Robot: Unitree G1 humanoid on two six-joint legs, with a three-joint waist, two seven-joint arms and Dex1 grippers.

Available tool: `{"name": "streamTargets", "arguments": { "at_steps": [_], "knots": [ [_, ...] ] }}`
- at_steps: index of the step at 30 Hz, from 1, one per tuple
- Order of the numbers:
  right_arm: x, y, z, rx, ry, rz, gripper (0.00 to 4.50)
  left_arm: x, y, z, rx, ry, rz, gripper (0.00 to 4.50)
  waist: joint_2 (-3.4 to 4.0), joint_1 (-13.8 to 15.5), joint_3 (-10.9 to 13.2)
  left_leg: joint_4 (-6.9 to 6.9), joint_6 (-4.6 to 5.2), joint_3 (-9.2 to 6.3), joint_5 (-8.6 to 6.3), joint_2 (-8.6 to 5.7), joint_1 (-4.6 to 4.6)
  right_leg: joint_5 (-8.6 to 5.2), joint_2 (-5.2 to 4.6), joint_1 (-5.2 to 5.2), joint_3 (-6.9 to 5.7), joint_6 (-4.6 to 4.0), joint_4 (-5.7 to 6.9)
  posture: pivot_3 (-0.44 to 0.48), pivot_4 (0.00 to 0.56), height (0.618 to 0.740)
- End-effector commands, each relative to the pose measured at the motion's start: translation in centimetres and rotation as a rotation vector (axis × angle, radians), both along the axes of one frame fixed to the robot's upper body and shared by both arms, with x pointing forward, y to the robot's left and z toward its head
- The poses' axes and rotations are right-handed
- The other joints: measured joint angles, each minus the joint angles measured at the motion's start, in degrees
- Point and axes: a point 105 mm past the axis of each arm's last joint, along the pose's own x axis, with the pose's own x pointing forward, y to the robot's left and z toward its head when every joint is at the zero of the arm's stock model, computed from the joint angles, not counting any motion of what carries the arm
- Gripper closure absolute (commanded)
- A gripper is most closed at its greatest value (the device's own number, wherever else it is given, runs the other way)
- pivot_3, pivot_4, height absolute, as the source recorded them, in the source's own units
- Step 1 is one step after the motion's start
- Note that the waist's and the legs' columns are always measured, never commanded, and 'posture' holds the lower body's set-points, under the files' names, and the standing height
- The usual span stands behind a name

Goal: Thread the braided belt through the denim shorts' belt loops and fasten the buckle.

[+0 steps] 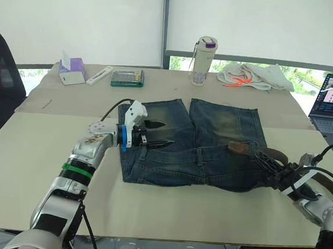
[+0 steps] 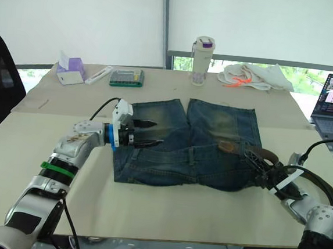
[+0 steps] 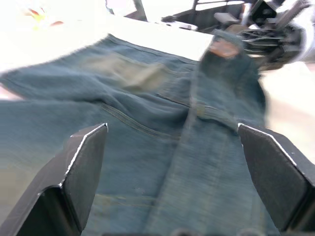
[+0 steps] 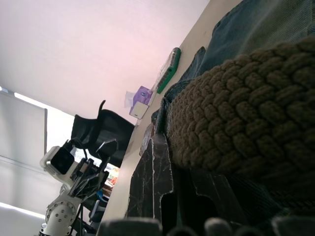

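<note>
- The denim shorts (image 1: 193, 143) lie flat on the table (image 1: 47, 149), waistband toward the robot, legs pointing away.
- The left gripper (image 1: 161, 133) hovers over the shorts' left side, fingers spread wide, holding nothing.
- The right gripper (image 1: 266, 163) sits at the waistband's right end, closed on the braided belt (image 4: 246, 113).
- The belt looks soft, limp and grippy; its end would likely sag, so holding close to the tip seems best for feeding the belt loops (image 3: 198, 109).
- The denim should bunch easily; pinning the waistband beside a loop would steady it.
</note>
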Motion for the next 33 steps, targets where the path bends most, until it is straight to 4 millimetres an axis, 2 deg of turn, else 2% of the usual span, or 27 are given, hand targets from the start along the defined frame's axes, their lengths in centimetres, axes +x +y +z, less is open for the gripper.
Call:
{"name": "streamTargets", "arguments": {
  "at_steps": [1, 4, 8, 15, 23, 26, 31, 33],
  "knots": [
    [-0.1, 0.8, 1.9, -0.007, -0.097, 0.040, 4.50, -0.3, -1.9, 3.7, -0.128, -0.061, -0.063, 0.04, 0.00, -0.04, 0.00, 0.02, 0.00, -0.02, 0.00, 0.00, -0.02, 0.00, 0.00, 0.00, 0.00, 0.00, 0.00, 0.000, 0.150, 0.740],
    [-0.2, 1.2, 2.2, -0.008, -0.118, 0.058, 4.50, -1.9, -4.5, 3.8, -0.166, 0.007, -0.179, 0.04, 0.01, -0.17, -0.01, 0.01, 0.07, -0.02, -0.05, -0.01, -0.03, 0.00, 0.01, 0.00, 0.00, 0.01, 0.00, 0.000, 0.150, 0.740],
    [-0.2, 1.5, 2.5, -0.012, -0.149, 0.062, 4.50, -3.9, -7.9, 3.1, -0.251, 0.190, -0.277, 0.04, 0.02, -0.34, -0.01, 0.02, 0.10, -0.05, -0.06, 0.02, -0.02, 0.00, 0.05, 0.00, 0.00, 0.01, 0.03, 0.000, 0.150, 0.740],
    [-0.4, 2.2, 2.7, -0.023, -0.199, 0.064, 4.50, -4.9, -11.5, 0.5, -0.297, 0.417, -0.295, 0.04, 0.03, -0.55, -0.02, 0.05, 0.13, -0.06, -0.08, 0.01, 0.01, 0.00, 0.07, 0.00, 0.02, 0.01, 0.10, 0.000, 0.150, 0.740],
    [-0.5, 2.0, 2.8, -0.023, -0.216, 0.053, 4.50, -4.7, -14.3, -1.8, -0.288, 0.549, -0.218, 0.04, 0.01, -0.29, -0.01, 0.06, 0.13, -0.03, -0.08, -0.02, 0.01, 0.00, 0.06, 0.01, 0.03, 0.02, 0.07, 0.000, 0.150, 0.740],
    [-0.5, 1.8, 2.7, -0.025, -0.220, 0.047, 4.50, -4.9, -15.4, -1.8, -0.318, 0.589, -0.231, 0.04, 0.02, -0.38, -0.01, 0.05, 0.13, -0.02, -0.08, -0.01, 0.02, -0.01, 0.07, 0.01, 0.04, 0.02, 0.07, 0.000, 0.150, 0.740],
    [-0.8, 2.0, 2.5, -0.041, -0.217, 0.057, 4.50, -4.5, -15.7, -0.7, -0.415, 0.634, -0.231, 0.04, 0.02, -0.22, -0.01, 0.05, 0.13, -0.02, -0.08, -0.02, 0.01, -0.01, 0.06, 0.01, 0.04, 0.02, 0.06, 0.000, 0.150, 0.740],
    [-1.0, 2.2, 2.3, -0.046, -0.214, 0.069, 4.50, -4.8, -15.9, -0.5, -0.428, 0.648, -0.258, 0.57, 0.02, -0.17, -0.01, 0.06, 0.13, -0.02, -0.08, -0.03, 0.00, -0.01, 0.06, 0.01, 0.04, 0.02, 0.06, 0.000, 0.150, 0.740]
  ]
}}
